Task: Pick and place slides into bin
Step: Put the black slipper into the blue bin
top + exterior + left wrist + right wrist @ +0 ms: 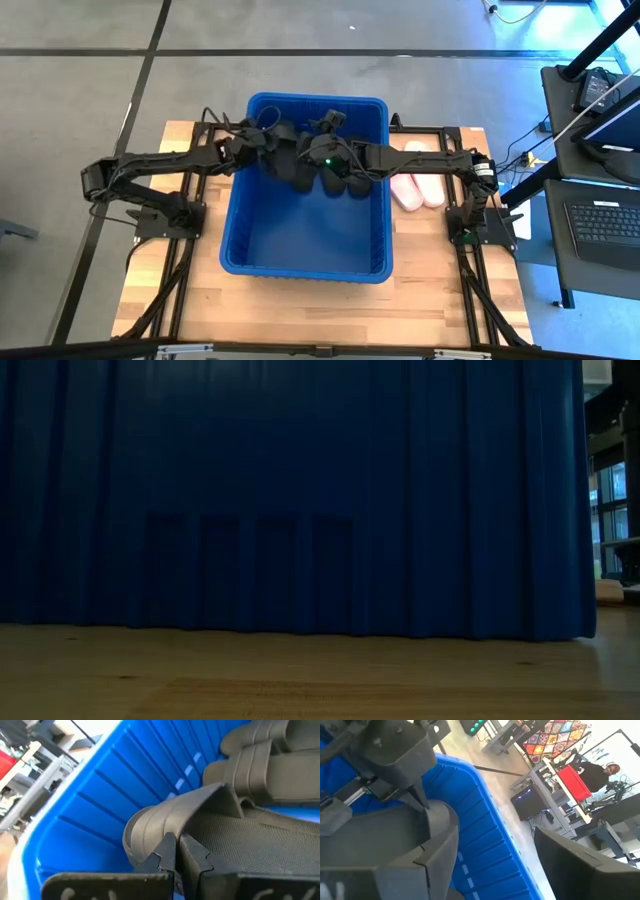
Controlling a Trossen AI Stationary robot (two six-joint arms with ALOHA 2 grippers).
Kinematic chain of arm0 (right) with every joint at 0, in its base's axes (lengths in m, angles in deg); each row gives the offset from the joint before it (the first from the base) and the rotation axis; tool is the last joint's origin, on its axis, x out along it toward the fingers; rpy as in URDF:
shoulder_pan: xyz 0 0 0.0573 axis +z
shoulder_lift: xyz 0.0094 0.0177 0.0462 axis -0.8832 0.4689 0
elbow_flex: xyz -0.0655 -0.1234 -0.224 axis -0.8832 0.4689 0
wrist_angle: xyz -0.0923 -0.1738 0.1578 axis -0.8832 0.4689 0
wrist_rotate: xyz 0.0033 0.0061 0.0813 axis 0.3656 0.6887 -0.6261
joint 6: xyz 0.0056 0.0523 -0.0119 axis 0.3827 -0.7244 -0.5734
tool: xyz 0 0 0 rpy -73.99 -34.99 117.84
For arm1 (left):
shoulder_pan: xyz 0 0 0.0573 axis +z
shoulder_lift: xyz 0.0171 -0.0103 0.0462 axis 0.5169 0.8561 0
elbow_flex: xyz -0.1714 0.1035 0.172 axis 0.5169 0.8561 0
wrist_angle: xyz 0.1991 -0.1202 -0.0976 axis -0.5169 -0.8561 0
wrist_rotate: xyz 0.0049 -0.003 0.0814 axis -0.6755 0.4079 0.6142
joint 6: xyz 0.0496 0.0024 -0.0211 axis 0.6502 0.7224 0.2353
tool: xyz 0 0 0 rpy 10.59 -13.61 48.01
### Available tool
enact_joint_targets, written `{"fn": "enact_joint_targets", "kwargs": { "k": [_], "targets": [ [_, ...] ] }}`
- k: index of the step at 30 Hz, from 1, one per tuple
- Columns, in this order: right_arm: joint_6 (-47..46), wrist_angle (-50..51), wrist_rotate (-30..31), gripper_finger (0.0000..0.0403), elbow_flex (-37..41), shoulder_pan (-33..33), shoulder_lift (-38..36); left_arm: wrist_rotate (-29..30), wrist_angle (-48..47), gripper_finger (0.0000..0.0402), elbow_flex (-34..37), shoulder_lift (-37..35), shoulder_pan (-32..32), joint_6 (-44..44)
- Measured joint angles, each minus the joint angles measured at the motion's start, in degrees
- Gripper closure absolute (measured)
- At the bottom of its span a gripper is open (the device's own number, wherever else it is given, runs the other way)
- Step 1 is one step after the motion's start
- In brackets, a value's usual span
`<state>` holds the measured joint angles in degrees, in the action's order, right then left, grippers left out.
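The blue bin (305, 240) stands mid-table; its ribbed wall (300, 490) fills the low view. Both arms reach into its far half. My left gripper (272, 148) is shut on a black slide (297, 168), and also shows in its wrist view (176, 857). My right gripper (335, 160) is open over two more black slides (342, 184) that lie in the bin, and its fingers (580, 865) hold nothing. Two pale pink slides (418, 188) lie on the table right of the bin. My left gripper pinches the edge of the black slide's wide strap (167, 827) between its two shut fingertips (167, 852). The strap arches up from the textured footbed (260, 840). The slide sits tilted inside the bin; whether its lower end rests on the floor I cannot tell.
The bin's far wall (115, 785) is close beside the held slide. Further black slides (260, 760) lie beyond it in the bin. A pale thing (415, 147) lies at the table's far right. Desks and laptops stand right of the table.
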<state>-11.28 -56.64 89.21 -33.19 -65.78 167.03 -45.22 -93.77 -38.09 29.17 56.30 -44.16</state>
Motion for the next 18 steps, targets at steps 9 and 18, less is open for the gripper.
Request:
{"fn": "enact_joint_targets", "kwargs": {
  "k": [9,18],
  "targets": [
    [-1.5,0.0,0.0,0.0141,0.0,0.0,0.0,0.6,-2.1,0.0401,0.9,-0.1,2.1,-0.1],
    [-1.5,0.0,-0.1,0.0141,0.0,0.0,0.0,0.6,-6.8,0.0399,1.0,1.8,2.6,1.1]
  ]
}}
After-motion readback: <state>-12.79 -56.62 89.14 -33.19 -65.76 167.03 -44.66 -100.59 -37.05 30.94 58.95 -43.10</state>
